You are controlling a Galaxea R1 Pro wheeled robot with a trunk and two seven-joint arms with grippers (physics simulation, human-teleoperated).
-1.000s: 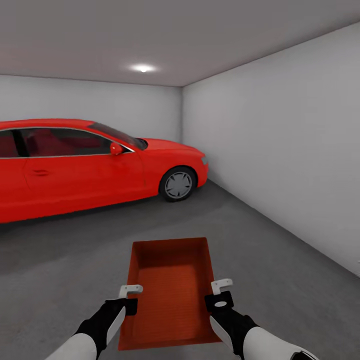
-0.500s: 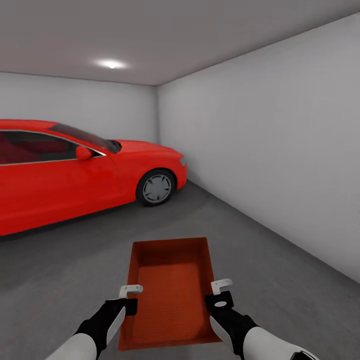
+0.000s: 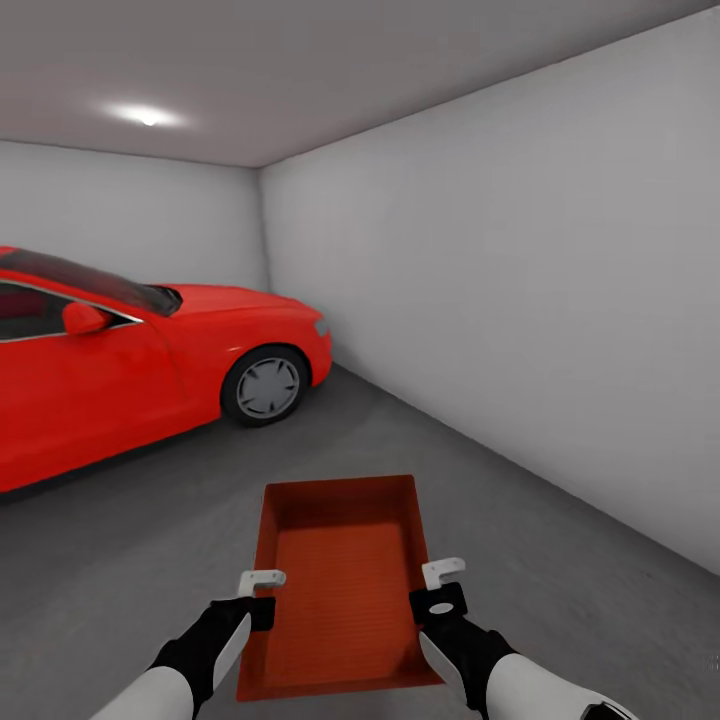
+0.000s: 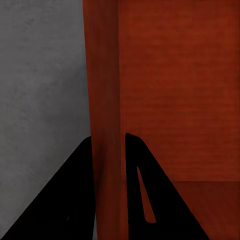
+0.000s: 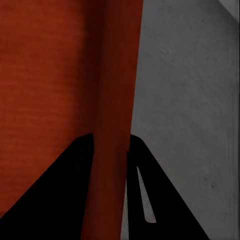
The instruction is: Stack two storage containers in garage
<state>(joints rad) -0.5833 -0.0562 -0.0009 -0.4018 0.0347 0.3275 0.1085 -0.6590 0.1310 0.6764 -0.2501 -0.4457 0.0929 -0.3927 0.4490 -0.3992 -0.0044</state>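
A bare garage with white-grey walls [image 3: 520, 300] and a mottled dark grey concrete floor [image 3: 140, 540], lit by one ceiling lamp [image 3: 148, 116]. Far ahead and left of the left gripper [image 3: 262, 590] stands a red car [image 3: 120, 360]. That gripper is clamped on the left wall of an orange-red bin [image 3: 340, 585], one finger [image 4: 60, 200] outside, one inside. The bin hangs between both hands, above the floor. The right gripper [image 3: 440, 585] pinches the bin's right wall likewise; beyond it rises the side wall.

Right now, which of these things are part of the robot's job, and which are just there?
Part of the job:
- orange bin, held by left gripper and right gripper
- garage floor

Just there:
- red car
- white wall
- ceiling light
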